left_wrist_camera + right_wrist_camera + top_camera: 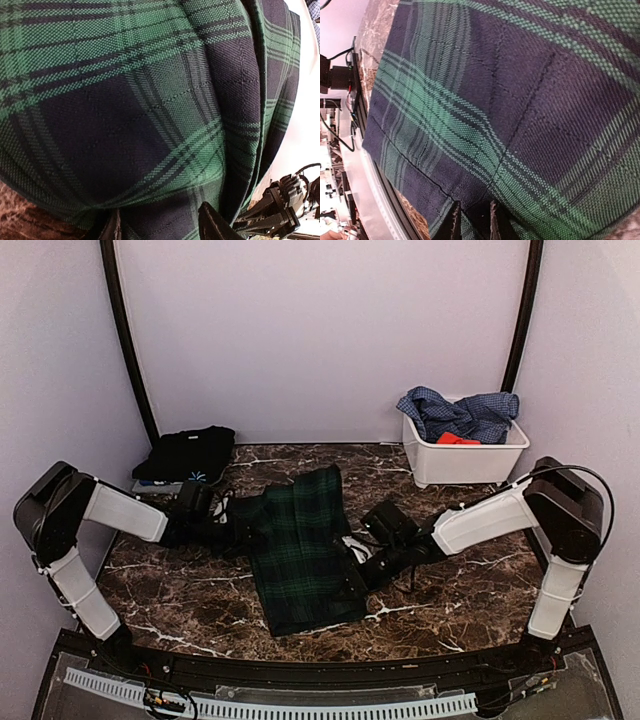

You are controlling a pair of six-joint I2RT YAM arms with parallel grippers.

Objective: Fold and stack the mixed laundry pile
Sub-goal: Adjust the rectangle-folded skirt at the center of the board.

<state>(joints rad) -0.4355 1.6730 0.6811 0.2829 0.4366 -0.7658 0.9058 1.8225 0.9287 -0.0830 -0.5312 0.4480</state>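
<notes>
From above, the white bin (466,466) stands at the back right of the table (470,585). A crumpled blue checked shirt (462,412) is heaped in it and spills over its rim, with a small red-orange piece (457,438) beside it inside. A folded black garment (186,452) lies at the back left. The plaid garment (300,550) is spread in the middle, between the left gripper (236,536) and the right gripper (356,566).

In the left wrist view, plaid fills the frame. The fingers (216,223) stand partly apart with a fold of cloth between them; whether they pinch it I cannot tell.

In the right wrist view, the fingers (454,223) are a little apart, with the plaid's edge between them.
</notes>
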